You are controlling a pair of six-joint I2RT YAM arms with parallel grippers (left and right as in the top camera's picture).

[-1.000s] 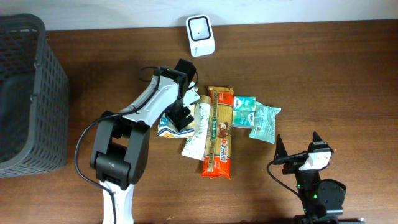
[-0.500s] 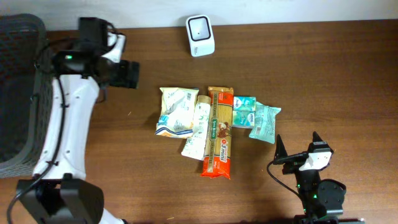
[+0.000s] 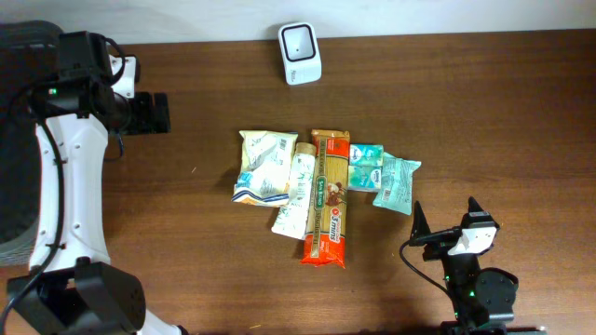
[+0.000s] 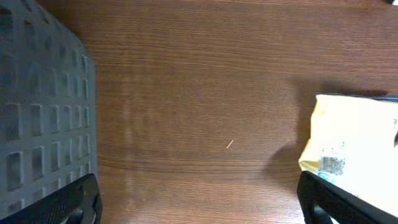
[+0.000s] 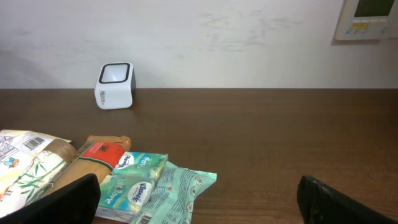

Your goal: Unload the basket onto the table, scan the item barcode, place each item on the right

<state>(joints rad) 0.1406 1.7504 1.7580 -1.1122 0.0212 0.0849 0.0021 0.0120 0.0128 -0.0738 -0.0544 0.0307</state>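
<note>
Gaping wide and empty, the left gripper (image 3: pixel 160 113) hovers far left, the right gripper (image 3: pixel 445 220) near right. The grocery packets (image 3: pixel 321 191) lie mid-table, none lifted toward the far barcode scanner (image 3: pixel 300 41), though some scanning seems done.

scanner (image 3: pixel 300 41) — white, at table (image 3: pixel 484 112) far edge | packets (image 3: pixel 328 200) — five, flat, side by side, centre
</note>
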